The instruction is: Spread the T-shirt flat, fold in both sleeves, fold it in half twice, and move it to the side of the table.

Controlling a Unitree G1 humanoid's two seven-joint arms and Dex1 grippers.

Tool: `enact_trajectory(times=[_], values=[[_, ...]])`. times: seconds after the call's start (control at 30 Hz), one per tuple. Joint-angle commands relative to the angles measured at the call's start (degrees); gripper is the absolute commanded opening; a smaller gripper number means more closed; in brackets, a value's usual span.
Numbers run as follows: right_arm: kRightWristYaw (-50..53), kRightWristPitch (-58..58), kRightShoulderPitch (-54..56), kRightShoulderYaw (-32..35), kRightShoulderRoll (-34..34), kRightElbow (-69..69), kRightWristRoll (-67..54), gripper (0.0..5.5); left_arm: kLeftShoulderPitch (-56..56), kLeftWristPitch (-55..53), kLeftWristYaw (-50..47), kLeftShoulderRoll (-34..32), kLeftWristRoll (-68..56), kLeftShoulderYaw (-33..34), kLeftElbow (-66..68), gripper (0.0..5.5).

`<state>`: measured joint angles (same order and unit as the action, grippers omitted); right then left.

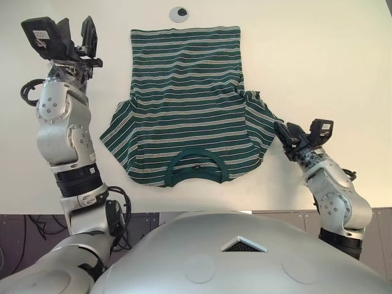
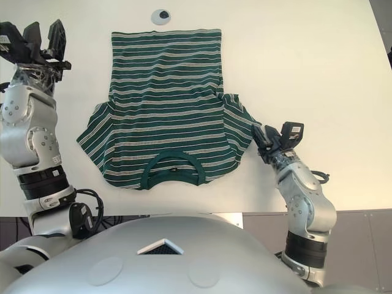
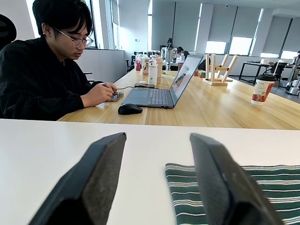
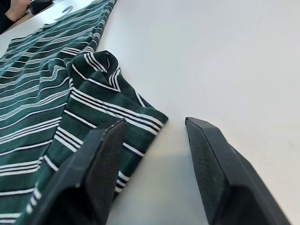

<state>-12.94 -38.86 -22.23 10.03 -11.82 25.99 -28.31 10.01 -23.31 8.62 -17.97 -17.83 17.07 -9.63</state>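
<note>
A dark green T-shirt (image 1: 184, 104) with thin white stripes lies spread on the white table (image 1: 318, 67), collar toward me and hem at the far side. Its left sleeve (image 1: 116, 131) lies flat; its right sleeve (image 1: 260, 119) is a little rumpled near the shoulder. My right gripper (image 1: 288, 139) is open low over the table at the right sleeve's outer edge (image 4: 140, 117), one finger (image 4: 101, 159) over the cloth and the other over bare table. My left gripper (image 1: 68, 33) is open and raised beyond the shirt's far left corner (image 3: 173, 171), holding nothing.
A small round grey disc (image 1: 179, 13) sits on the table just past the hem. Bare table stretches wide on the right and narrower on the left. Beyond the far edge stands a wooden table (image 3: 225, 105) with a laptop, where a person sits.
</note>
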Motion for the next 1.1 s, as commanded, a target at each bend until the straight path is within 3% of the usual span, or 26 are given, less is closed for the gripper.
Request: enact_trajectory(times=[0.03,0.43,0.73,1.1], values=[[1.0,-1.4,0.1,-1.4,0.1,-2.7,1.4,2.1,0.7,-0.7,0.1,-0.6,0.4,-0.1,0.1,2.5],[0.7,-1.5,0.4,-3.7,-1.5,-3.5,3.3,0.04,0.4,-0.9,0.0,-1.1,0.8,0.4,0.6,2.5],[1.2,2.5,5.9,-3.7,0.6,5.5,0.7,0.04,0.8,-1.0,0.4,-1.3,0.9,0.2,1.1,2.5],[-1.8,-4.5,5.1,-17.7,-5.3,13.2,2.2,0.04,2.3,-2.6,1.5,-2.6,0.6,-0.6,0.4,2.5]])
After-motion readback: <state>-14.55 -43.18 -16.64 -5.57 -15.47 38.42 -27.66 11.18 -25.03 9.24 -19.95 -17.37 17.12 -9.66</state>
